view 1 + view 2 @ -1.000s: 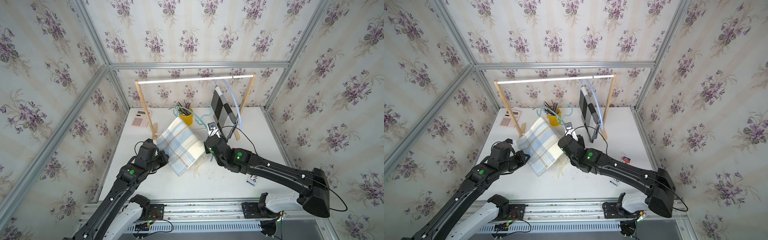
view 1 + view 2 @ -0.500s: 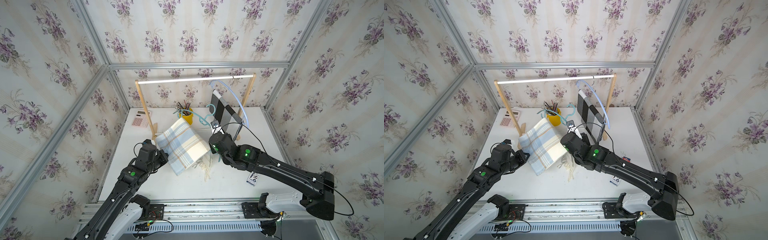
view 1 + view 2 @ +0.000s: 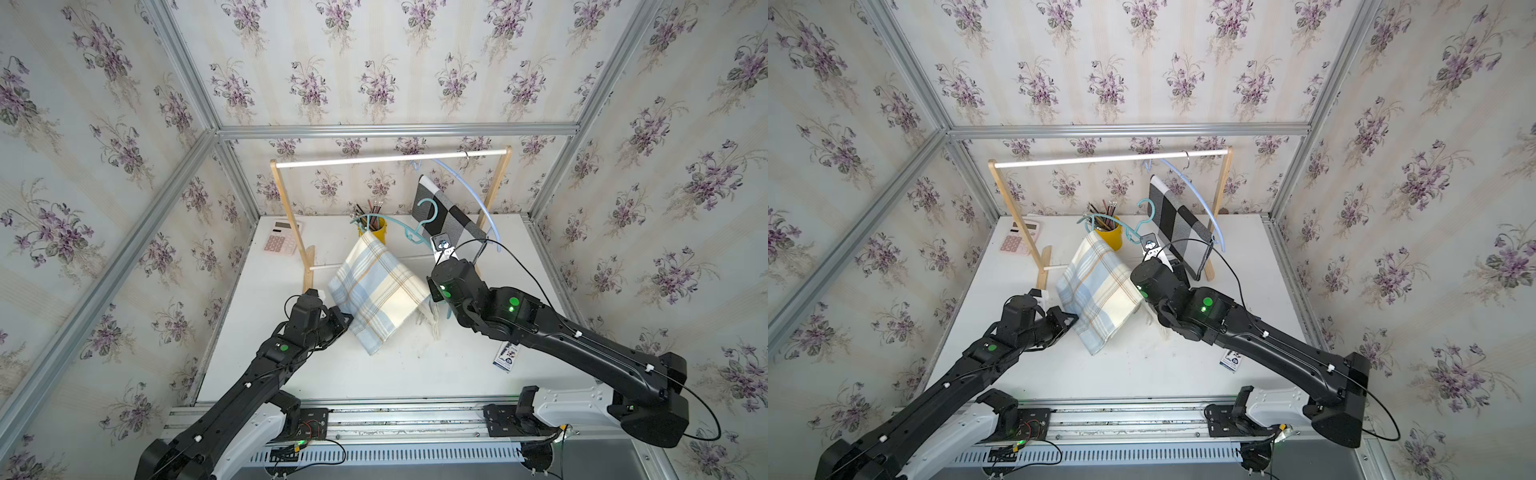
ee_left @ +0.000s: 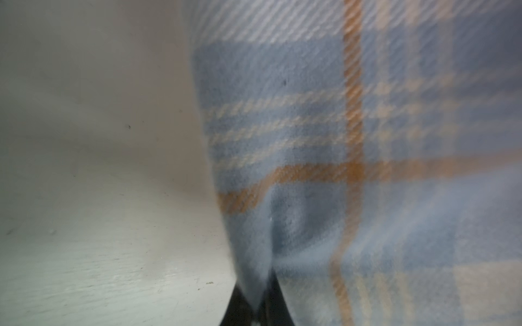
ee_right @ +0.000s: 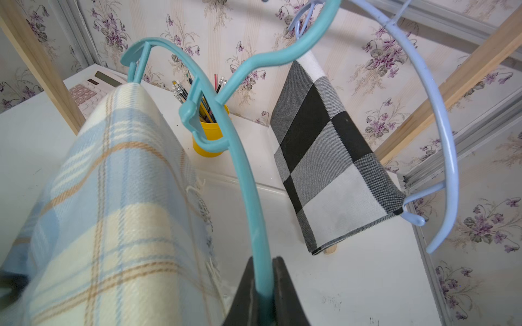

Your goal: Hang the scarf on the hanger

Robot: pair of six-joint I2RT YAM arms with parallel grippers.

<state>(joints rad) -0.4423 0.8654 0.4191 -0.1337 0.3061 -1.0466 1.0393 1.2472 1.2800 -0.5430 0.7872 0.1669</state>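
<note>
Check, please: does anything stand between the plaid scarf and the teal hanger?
Nothing visible does. The plaid scarf already lies draped over the teal hanger, which the right hand grips; the left hand pinches the scarf's edge.

light: bright, even | shadows: soft | left wrist: scarf (image 4: 353,127) blurred | edges: bowed

Both arms outstretched, wrists toward each other, left tool (image 4: 255,306) and right tool (image 5: 264,299) each in a tight pinch.

Hanger (image 5: 246,180) + scarf (image 3: 378,295) up, rightward
</note>
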